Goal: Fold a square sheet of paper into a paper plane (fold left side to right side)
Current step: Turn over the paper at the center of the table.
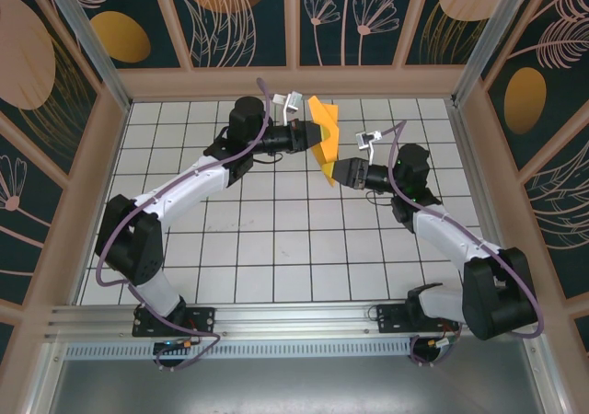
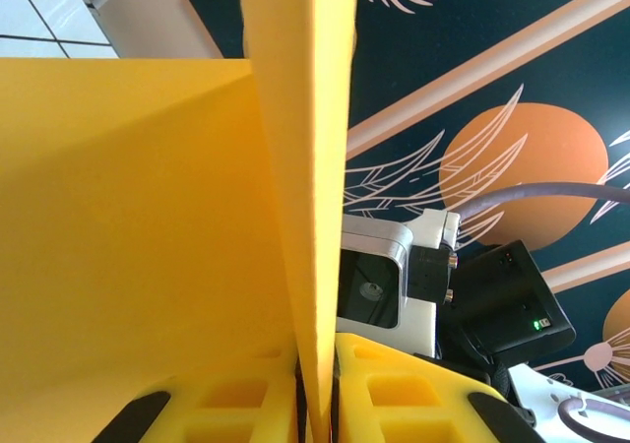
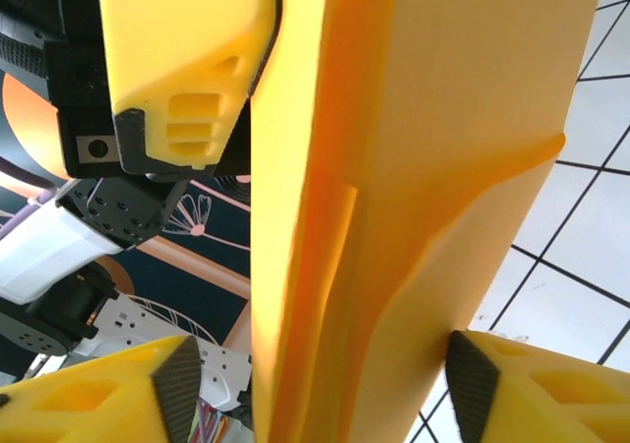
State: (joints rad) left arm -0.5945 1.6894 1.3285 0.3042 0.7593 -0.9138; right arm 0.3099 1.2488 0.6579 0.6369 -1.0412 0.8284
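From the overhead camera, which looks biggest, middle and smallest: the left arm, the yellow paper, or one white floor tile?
Largest: left arm.
Middle: paper, though it is lifted nearer the camera.
Smallest: tile.

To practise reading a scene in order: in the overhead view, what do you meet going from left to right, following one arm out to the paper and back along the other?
left arm → left hand → folded orange-yellow paper → right hand → right arm
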